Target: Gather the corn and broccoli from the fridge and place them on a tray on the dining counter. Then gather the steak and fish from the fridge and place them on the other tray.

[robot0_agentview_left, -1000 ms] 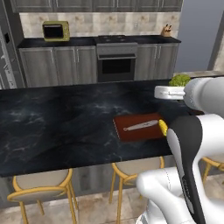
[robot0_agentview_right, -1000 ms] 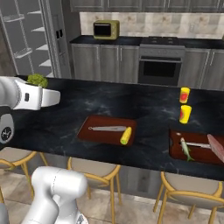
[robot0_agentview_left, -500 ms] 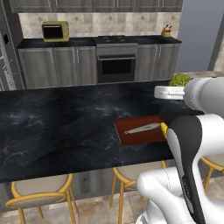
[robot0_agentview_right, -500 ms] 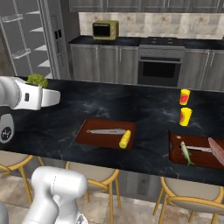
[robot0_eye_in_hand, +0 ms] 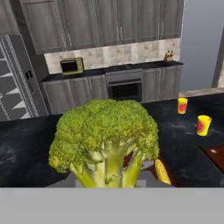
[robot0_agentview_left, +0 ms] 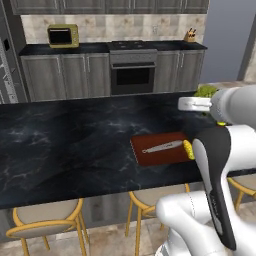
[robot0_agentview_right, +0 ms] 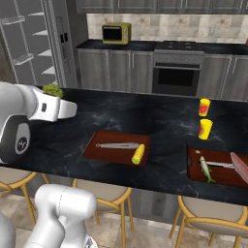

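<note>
The broccoli [robot0_eye_in_hand: 105, 135], a green floret head with a pale stalk, sits close before the hand camera with my gripper [robot0_agentview_right: 52, 96] shut on it. It hangs over the near left part of the dining counter [robot0_agentview_right: 164, 116], and also shows as the broccoli [robot0_agentview_left: 205, 91] beside my white arm. The corn [robot0_agentview_right: 138, 154] lies on the right end of a red-brown tray [robot0_agentview_right: 104, 154]. The fish [robot0_agentview_right: 207, 168] and the pinkish steak [robot0_agentview_right: 240, 167] rest on the other tray [robot0_agentview_right: 223, 178]. The fridge [robot0_agentview_right: 29, 48] stands at the far left with pale shelves showing.
Two yellow cups with red labels [robot0_agentview_right: 205, 106] [robot0_agentview_right: 205, 129] stand on the counter right of the corn's tray. A silver utensil [robot0_agentview_left: 160, 146] lies on that tray. Yellow-framed stools [robot0_agentview_left: 45, 220] line the near edge. Dark cabinets with an oven [robot0_agentview_left: 132, 75] run along the back wall.
The whole picture has shifted slightly down, so the base has crept closer to the counter. The broccoli stays in my gripper, and the things on the trays have not moved.
</note>
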Robot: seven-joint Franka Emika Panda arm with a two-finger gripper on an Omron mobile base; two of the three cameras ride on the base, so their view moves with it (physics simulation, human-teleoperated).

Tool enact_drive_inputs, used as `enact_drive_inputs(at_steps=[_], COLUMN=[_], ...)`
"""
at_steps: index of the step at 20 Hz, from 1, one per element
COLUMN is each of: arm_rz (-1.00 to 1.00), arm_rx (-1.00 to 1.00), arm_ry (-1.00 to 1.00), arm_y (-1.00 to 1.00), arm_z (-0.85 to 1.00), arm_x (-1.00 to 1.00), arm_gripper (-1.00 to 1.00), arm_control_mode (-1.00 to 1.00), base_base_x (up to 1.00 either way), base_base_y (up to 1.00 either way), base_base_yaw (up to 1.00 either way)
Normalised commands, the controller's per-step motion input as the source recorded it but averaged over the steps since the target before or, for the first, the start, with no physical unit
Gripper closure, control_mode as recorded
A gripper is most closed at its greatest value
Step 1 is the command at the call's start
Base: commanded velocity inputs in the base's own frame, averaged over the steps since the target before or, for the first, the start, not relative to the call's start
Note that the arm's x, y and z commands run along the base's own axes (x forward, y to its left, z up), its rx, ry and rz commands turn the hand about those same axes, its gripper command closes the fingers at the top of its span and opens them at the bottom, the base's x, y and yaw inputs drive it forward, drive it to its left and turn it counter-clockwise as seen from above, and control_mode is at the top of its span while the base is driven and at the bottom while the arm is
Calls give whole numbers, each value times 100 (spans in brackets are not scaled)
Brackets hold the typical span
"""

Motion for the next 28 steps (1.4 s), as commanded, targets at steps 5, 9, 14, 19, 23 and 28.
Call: enact_drive_inputs(at_steps=[5, 9, 14, 19, 23, 28], arm_rz=[0, 0, 0, 0, 0, 0], arm_rx=[3, 0, 0, 0, 0, 0], arm_ry=[37, 45, 22, 18, 13, 4], arm_y=[-6, 0, 0, 0, 0, 0], arm_z=[-29, -39, -63, -72, -87, -88], arm_x=[93, 100, 83, 95, 79, 60], arm_gripper=[100, 100, 100, 100, 100, 100], arm_control_mode=[-100, -100, -100, -100, -100, -100], base_base_x=[0, 0, 0, 0, 0, 0], base_base_y=[0, 0, 0, 0, 0, 0], base_base_yaw=[0, 0, 0, 0, 0, 0])
